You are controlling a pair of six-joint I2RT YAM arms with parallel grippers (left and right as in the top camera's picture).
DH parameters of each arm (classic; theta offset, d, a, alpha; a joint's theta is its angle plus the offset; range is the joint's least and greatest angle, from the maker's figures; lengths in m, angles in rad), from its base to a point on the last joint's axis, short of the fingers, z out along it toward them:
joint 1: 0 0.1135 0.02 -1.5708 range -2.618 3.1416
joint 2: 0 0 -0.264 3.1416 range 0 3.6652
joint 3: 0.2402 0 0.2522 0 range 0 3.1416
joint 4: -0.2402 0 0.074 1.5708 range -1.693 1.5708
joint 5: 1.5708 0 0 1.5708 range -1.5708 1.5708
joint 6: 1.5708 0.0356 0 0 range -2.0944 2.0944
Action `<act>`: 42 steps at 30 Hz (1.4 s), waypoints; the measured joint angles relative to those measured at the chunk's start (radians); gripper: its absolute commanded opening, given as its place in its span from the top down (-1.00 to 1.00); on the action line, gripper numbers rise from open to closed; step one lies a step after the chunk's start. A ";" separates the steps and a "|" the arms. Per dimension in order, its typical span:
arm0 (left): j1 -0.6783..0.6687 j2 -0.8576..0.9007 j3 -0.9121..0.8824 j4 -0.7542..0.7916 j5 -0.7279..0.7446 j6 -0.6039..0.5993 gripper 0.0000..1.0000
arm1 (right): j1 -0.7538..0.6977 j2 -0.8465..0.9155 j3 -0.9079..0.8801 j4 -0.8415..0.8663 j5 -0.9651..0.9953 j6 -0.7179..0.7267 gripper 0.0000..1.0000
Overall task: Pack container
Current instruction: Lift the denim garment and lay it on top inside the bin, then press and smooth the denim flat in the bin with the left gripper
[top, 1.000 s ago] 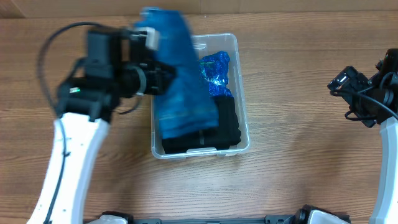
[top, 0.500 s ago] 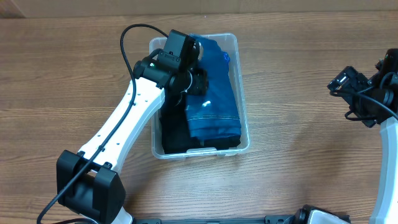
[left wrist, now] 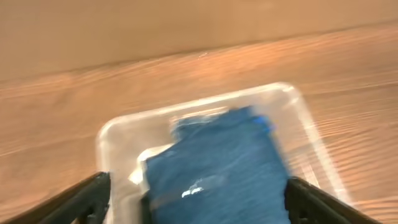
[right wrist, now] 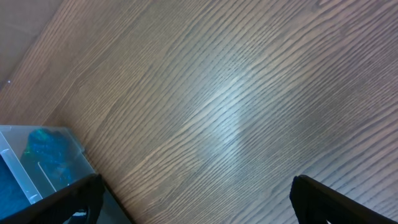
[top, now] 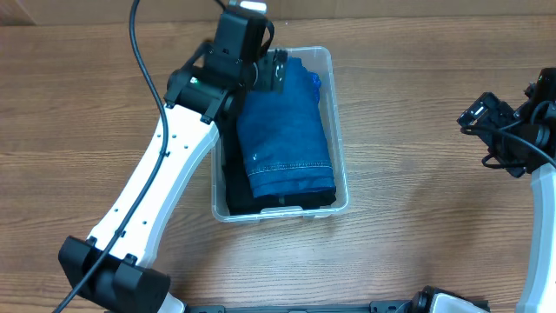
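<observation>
Left gripper (left wrist: pixel 194 200) spread wide, empty, above container (top: pixel 341 196) near bench (top: pixel 417 252) far edge; right gripper (right wrist: pixel 196 199) wide too. Clear plastic likely light, stiff, slick; best pinched at rim.

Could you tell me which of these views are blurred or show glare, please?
Left wrist view: motion-smeared, the clear rectangular plastic bin and folded blue denim garment soft-edged. Right wrist view: crisp grain, a pale glare patch on the wooden table. Overhead view: sharp except for the motion-blurred left gripper.

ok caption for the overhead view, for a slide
Left end effector open over the clear container, folded blue jeans lying on dark clothes inside.
</observation>
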 measured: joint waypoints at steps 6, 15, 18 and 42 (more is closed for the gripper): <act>-0.004 0.205 0.009 0.015 0.145 -0.027 -0.99 | 0.000 0.000 0.000 -0.004 0.000 0.000 -1.00; 0.000 0.444 0.081 -0.111 0.191 -0.050 -1.00 | 0.000 0.000 -0.001 -0.008 0.000 0.000 -1.00; 0.000 0.414 0.085 -0.147 0.189 -0.048 -1.00 | 0.000 0.000 -0.001 -0.008 0.000 0.000 -1.00; -0.187 0.328 -0.050 -0.422 0.267 -0.176 -1.00 | 0.000 0.000 -0.002 -0.008 0.000 -0.004 -1.00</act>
